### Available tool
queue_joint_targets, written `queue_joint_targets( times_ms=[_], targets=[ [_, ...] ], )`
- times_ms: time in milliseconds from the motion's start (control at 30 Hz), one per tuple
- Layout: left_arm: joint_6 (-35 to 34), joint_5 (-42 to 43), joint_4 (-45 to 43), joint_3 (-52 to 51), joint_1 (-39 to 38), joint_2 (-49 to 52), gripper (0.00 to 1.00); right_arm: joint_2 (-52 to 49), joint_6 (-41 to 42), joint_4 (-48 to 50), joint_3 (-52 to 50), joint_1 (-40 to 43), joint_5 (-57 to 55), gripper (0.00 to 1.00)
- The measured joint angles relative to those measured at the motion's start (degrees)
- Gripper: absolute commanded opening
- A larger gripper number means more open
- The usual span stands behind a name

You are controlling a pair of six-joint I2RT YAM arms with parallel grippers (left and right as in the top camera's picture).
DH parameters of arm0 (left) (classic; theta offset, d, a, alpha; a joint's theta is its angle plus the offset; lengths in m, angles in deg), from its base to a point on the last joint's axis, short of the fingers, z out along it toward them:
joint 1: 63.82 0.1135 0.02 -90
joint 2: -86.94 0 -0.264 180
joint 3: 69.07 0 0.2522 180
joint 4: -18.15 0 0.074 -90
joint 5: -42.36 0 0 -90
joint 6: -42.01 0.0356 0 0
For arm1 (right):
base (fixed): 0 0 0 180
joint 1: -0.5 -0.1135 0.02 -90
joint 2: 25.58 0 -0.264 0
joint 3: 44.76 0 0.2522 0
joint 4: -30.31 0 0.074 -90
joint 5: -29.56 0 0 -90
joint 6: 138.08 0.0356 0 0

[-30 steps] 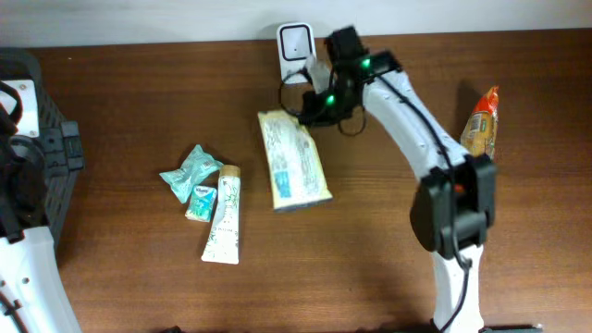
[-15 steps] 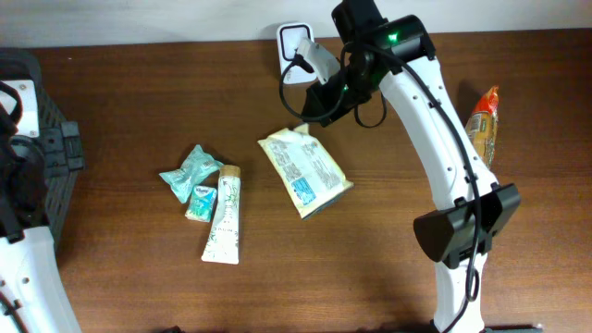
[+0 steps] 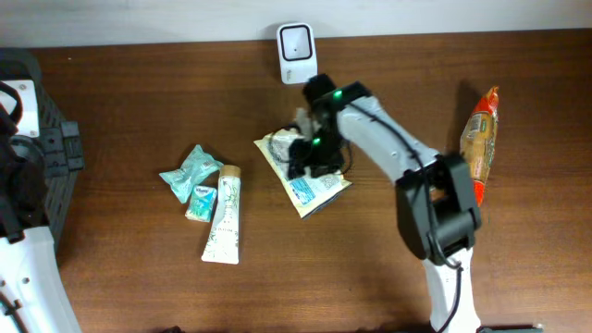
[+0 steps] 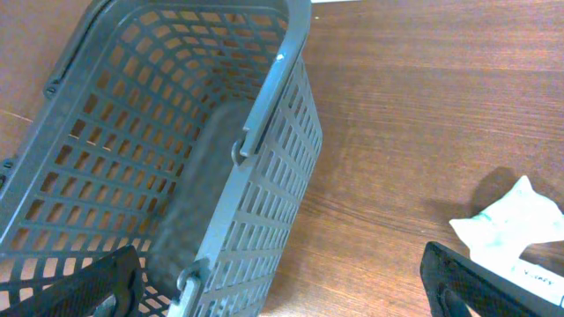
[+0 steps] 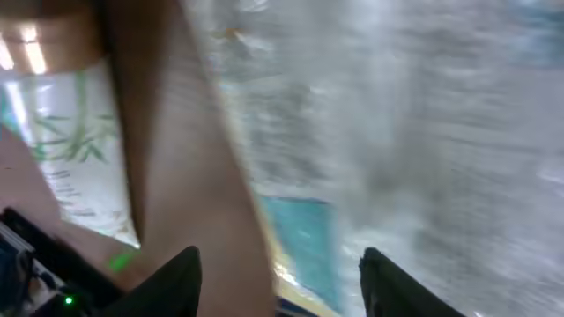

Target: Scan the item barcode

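packet (image 3: 307, 190) lies flat on table (image 3: 120, 102), near scanner (image 3: 296, 42) but apart from it. right gripper (image 3: 310, 153) low over it, jaws parted, grasping nothing. left gripper (image 4: 282, 291) jaws wide by basket (image 4: 176, 132). risk: pinching flat film may slip, or barcode ends up facing away.

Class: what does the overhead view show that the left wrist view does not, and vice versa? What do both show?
Only overhead: white scanner, right gripper at the flat pouch, tube, orange snack bag. Only left wrist: the grey basket seen inside, and the left gripper with fingertips wide apart. Both: basket, wooden table.
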Motion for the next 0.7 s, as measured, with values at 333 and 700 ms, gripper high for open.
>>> queue_joint_targets(
  times_ms=[333,700],
  targets=[
    [-0.02,0.0,-0.02,0.0,0.0,0.0,0.99,0.0,4.87,5.03,-8.07,-8.28,0.24,0.58],
    [-0.02,0.0,-0.02,0.0,0.0,0.0,0.99,0.0,-6.32,-3.48,-7.54,12.79,2.95,0.65]
  ],
)
